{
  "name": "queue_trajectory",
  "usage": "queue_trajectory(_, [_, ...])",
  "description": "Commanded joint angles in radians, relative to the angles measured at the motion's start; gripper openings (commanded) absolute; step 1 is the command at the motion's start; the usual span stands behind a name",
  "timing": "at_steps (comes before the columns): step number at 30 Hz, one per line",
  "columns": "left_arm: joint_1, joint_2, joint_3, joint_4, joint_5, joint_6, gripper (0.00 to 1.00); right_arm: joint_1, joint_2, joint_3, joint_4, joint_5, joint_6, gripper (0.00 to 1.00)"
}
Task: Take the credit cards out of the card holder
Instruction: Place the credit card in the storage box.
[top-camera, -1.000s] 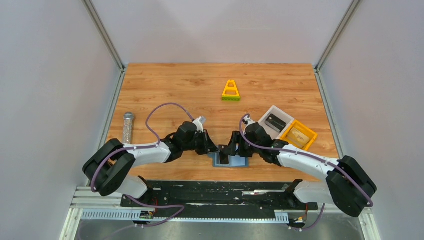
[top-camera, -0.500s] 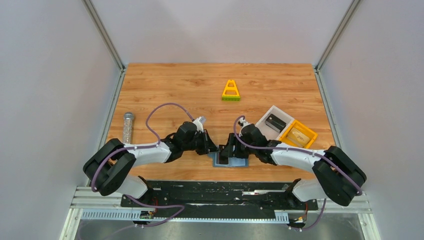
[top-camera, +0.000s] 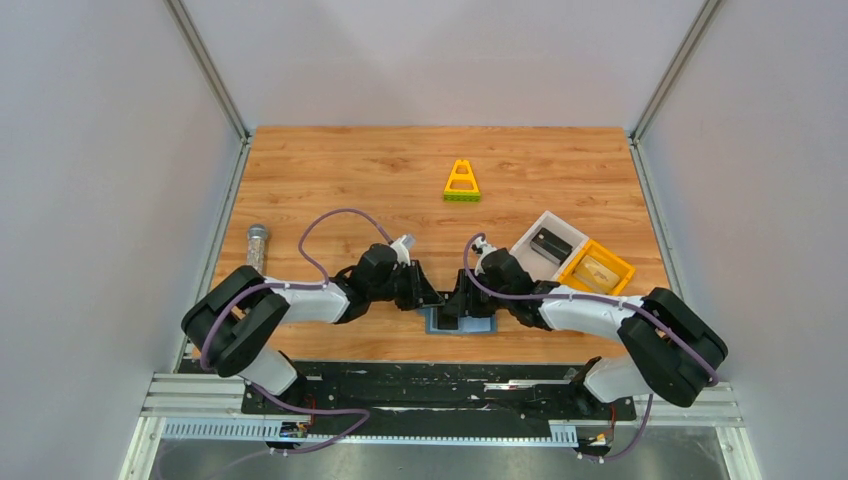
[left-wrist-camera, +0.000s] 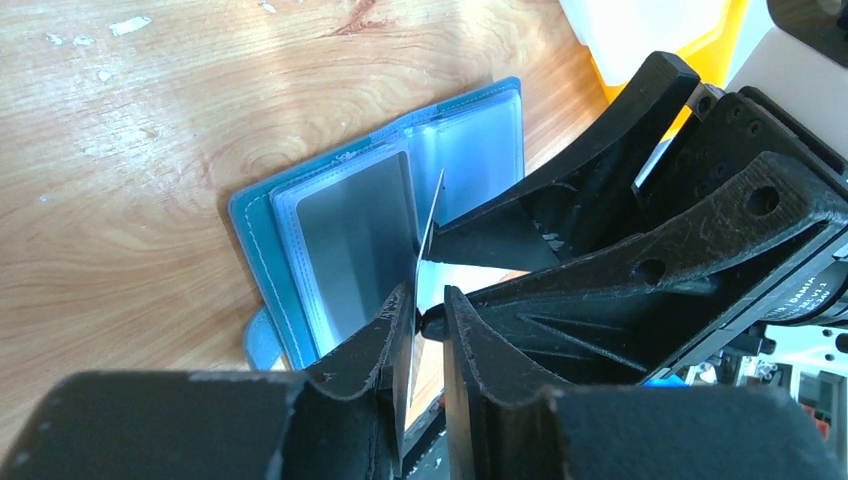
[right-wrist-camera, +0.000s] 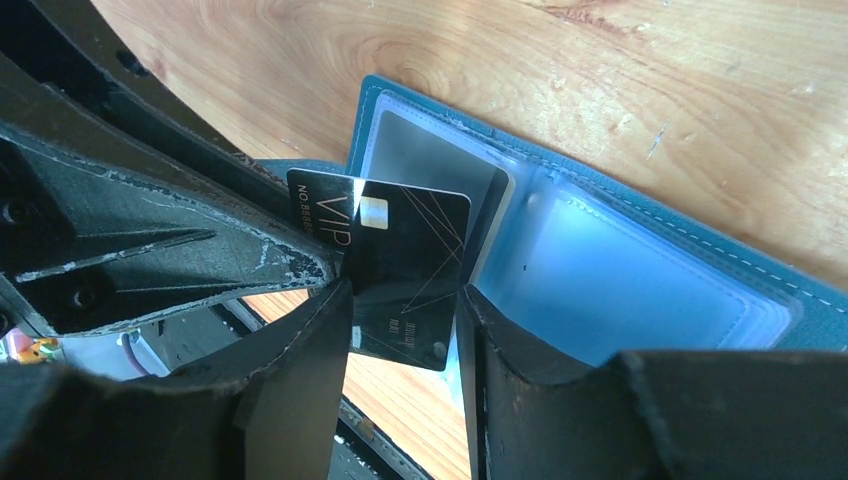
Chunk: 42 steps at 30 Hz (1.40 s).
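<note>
Step in hand: drawing one card (right-wrist-camera: 410, 240) from the holder (right-wrist-camera: 620, 270), which lies open just beyond both hands. The card spans your right hand (right-wrist-camera: 405, 292); whether it is clamped, you cannot tell. Left hand (left-wrist-camera: 428, 295): slightly open, card alongside. Next: secure grip, lift clear.

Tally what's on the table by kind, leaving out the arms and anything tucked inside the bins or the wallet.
Bins: 2, white bin and yellow bin
Wallet: 1
Card: 1
Triangle: 1
Microphone: 1
Total: 6
</note>
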Motion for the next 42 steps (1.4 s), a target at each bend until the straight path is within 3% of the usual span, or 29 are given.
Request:
queue_trajectory(1, [-0.002,0.023,-0.003,0.098,0.036,-0.012,0.22,0.003,-0.001,-0.005,0.064,-0.014,-0.046,0.43])
queue_trajectory(2, [-0.002,0.027,-0.005,0.104,0.041,-0.018,0.12,0.003,-0.001,-0.003,0.057,-0.013,-0.051,0.43])
queue_trajectory(5, [-0.001,0.012,-0.023,0.133,0.042,-0.034,0.00,0.003,-0.025,0.004,0.013,0.011,-0.044,0.43])
queue_trajectory(12, [0.001,-0.117,-0.042,0.103,-0.015,-0.075,0.00,0.000,-0.286,-0.034,-0.069,0.069,0.048,0.63])
queue_trajectory(21, [0.001,-0.321,-0.102,0.259,-0.132,-0.247,0.00,-0.002,-0.564,-0.087,-0.042,0.098,0.257,0.56])
queue_trajectory(30, [-0.002,-0.455,-0.159,0.333,-0.292,-0.337,0.00,-0.001,-0.673,-0.150,0.072,0.134,0.432,0.63])
queue_trajectory(33, [-0.005,-0.466,-0.161,0.343,-0.311,-0.342,0.00,-0.001,-0.645,-0.144,0.101,0.130,0.442,0.61])
queue_trajectory(42, [-0.026,-0.422,-0.159,0.424,-0.319,-0.361,0.00,-0.002,-0.546,-0.097,0.207,0.114,0.457,0.40])
